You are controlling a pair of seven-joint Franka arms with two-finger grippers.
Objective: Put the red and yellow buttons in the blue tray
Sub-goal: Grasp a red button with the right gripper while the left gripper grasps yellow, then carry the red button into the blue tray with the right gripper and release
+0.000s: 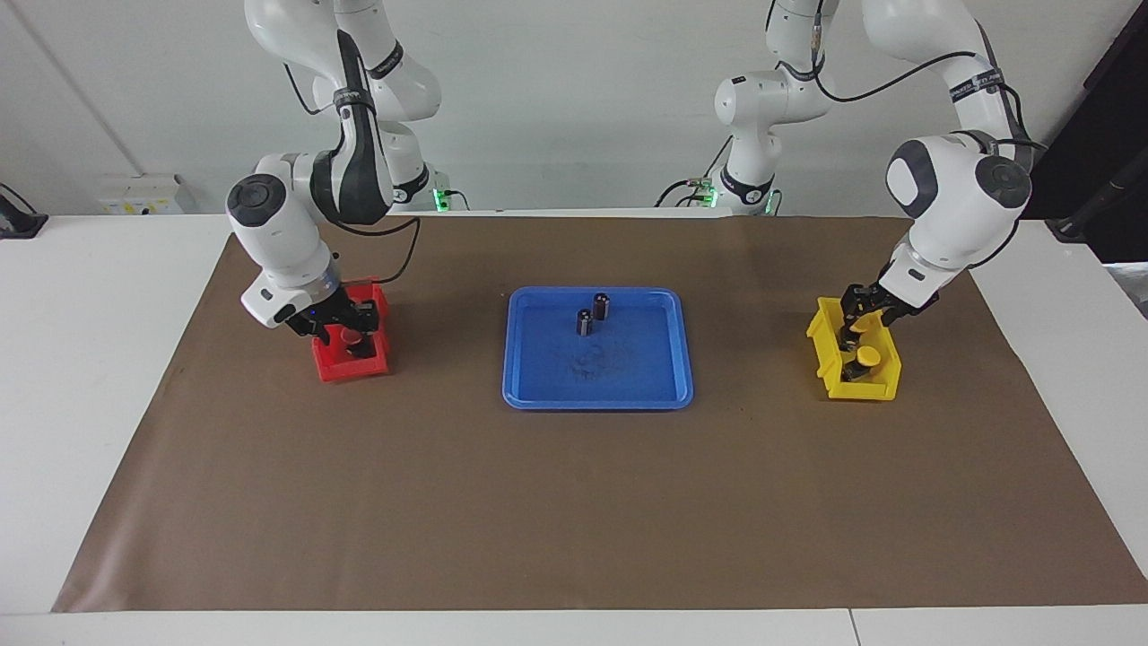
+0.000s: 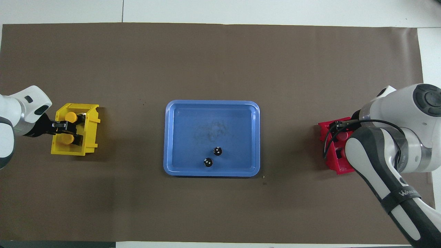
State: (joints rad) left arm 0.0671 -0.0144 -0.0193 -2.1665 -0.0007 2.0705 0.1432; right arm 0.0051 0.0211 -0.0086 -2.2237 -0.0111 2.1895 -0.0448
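The blue tray [image 1: 596, 397] [image 2: 212, 103] lies mid-table. Two yellow buttons sit in the yellow bin [image 1: 830, 363] [image 2: 90, 137] at the left arm's end. My left gripper [image 1: 863, 314] [image 2: 65, 128] is coming down over this bin, open, its fingers not yet around the yellow button nearer to the robots [image 1: 858, 326] [image 2: 67, 139]. The other yellow button [image 1: 867, 356] [image 2: 70, 116] stands free. My right gripper [image 1: 343, 325] is down in the red bin [image 1: 336, 368] [image 2: 336, 165], open just above a red button [image 1: 350, 335]. The second red button is hidden in the facing view.
Two small dark cylinders [image 1: 602, 305] [image 1: 584, 321] stand in the tray's part nearer to the robots; they also show in the overhead view [image 2: 217, 151] [image 2: 207, 162]. A brown mat [image 1: 574, 502] covers the table. In the overhead view my right arm covers much of the red bin.
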